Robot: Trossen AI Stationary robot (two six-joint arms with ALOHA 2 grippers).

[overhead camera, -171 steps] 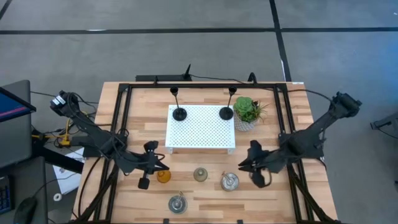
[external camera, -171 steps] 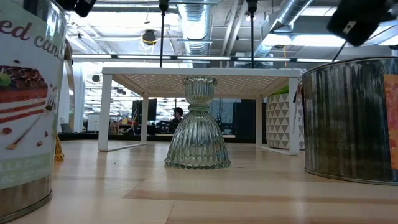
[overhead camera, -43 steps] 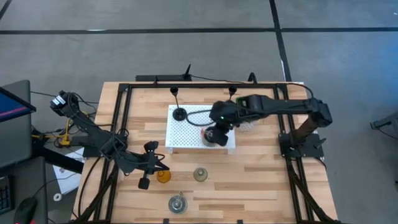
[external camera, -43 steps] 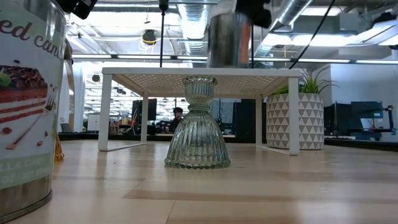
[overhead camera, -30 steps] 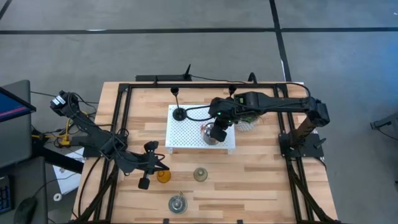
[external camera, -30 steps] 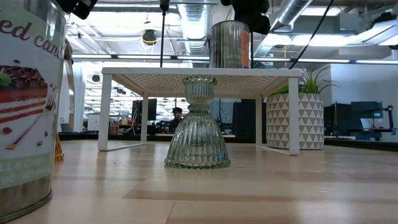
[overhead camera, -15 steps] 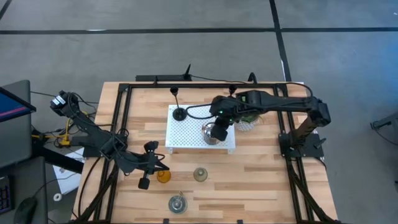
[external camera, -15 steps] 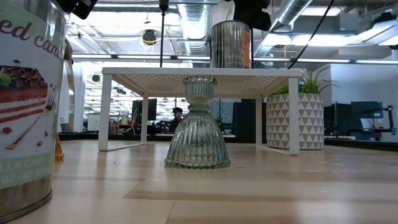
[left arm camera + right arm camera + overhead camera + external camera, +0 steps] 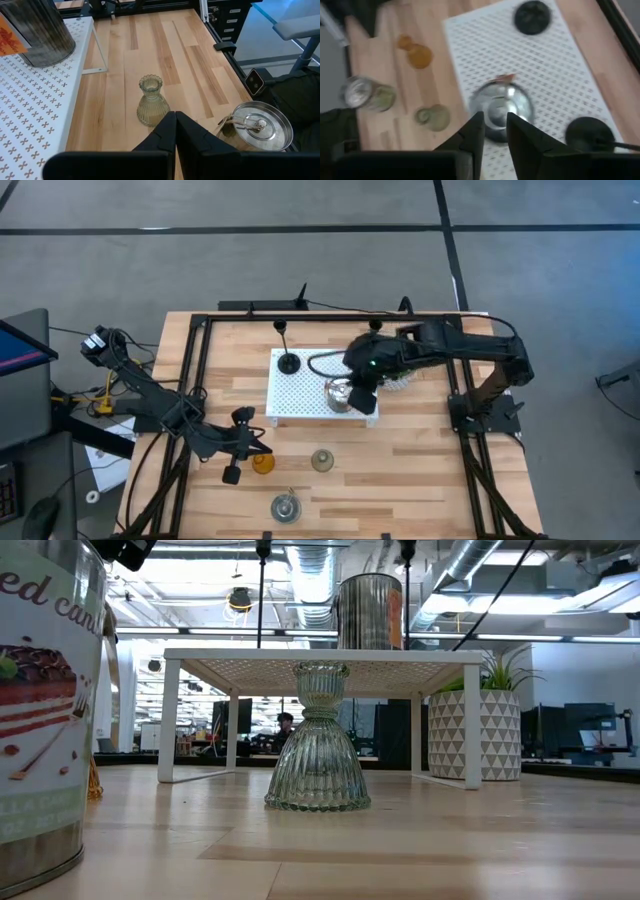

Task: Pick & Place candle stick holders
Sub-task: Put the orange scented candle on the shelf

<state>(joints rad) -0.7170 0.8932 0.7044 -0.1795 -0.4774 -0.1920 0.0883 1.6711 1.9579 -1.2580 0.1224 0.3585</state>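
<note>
A shiny silver cup (image 9: 340, 393) stands upright on its base on the white perforated tray (image 9: 300, 405); it also shows in the low view (image 9: 368, 610) and the right wrist view (image 9: 501, 107). My right gripper (image 9: 494, 130) hangs open above it, touching nothing. Two black holders (image 9: 533, 14) (image 9: 587, 132) stand on the tray. The amber holder (image 9: 262, 463), the grey-green holder (image 9: 321, 460) and a second silver cup (image 9: 286, 507) stand on the table. My left gripper (image 9: 175, 131) is shut and empty beside the amber holder, near the grey-green holder (image 9: 150, 100).
A green potted plant (image 9: 397, 360) stands at the tray's far right corner, under my right arm. The black frame rails (image 9: 195, 380) run along the table's sides. Bare wood (image 9: 420, 470) lies near the right front.
My right gripper has risen off the silver cup and drawn a little toward the table's right edge. In the low view it no longer shows above the cup. The cup stays upright on the tray.
</note>
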